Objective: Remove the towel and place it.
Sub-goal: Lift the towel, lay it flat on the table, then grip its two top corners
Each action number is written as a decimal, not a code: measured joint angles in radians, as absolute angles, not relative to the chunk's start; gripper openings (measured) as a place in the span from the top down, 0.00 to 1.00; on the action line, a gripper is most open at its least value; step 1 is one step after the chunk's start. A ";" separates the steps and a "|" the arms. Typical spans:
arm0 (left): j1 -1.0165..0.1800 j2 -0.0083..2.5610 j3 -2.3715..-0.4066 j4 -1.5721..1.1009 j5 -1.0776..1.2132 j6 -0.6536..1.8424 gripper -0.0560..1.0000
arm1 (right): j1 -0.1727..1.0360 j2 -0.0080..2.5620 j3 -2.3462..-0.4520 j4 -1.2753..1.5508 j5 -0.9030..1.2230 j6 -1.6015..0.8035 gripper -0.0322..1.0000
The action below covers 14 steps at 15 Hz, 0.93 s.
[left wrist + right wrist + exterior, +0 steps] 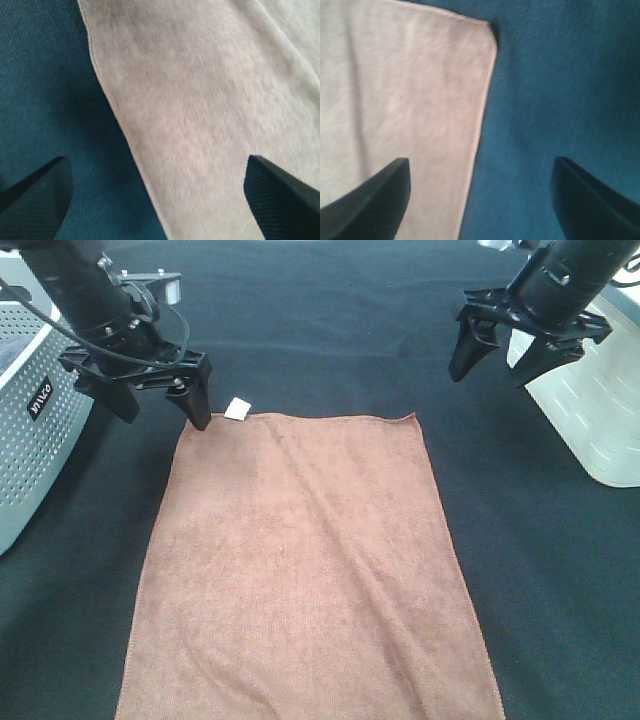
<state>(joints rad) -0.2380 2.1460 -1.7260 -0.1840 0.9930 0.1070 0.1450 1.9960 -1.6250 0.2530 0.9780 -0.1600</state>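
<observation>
The light-brown towel (310, 570) lies flat on the black table cloth, its white tag (237, 408) at the far left corner. My left gripper (160, 405) is open and empty, hovering near the far left corner. In the left wrist view the towel (210, 110) and its hemmed edge run between the open fingers (35, 195). My right gripper (497, 358) is open and empty, hovering beyond and to the right of the far right corner. The right wrist view shows that corner of the towel (410, 100) between the open fingers (590, 200).
A grey perforated basket (35, 420) stands at the left edge beside my left arm. A white container (595, 400) stands at the right edge behind my right arm. The black cloth (320, 330) covers the table.
</observation>
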 joint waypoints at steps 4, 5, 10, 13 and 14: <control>-0.184 2.182 -1.763 -0.283 0.994 0.106 0.13 | 0.145 2.090 -1.644 0.241 0.932 -0.165 0.28; -0.166 2.199 -1.775 -0.313 0.993 0.123 0.13 | 0.145 2.117 -1.660 0.233 0.918 -0.160 0.28; -0.157 2.282 -1.834 -0.347 0.982 0.162 0.13 | 0.145 2.253 -1.818 0.233 0.948 -0.146 0.28; -0.157 2.374 -1.909 -0.347 0.977 0.177 0.13 | 0.145 2.349 -1.860 0.258 0.941 -0.148 0.28; -0.157 2.397 -1.929 -0.347 0.976 0.180 0.13 | 0.145 2.359 -1.860 0.274 0.924 -0.155 0.28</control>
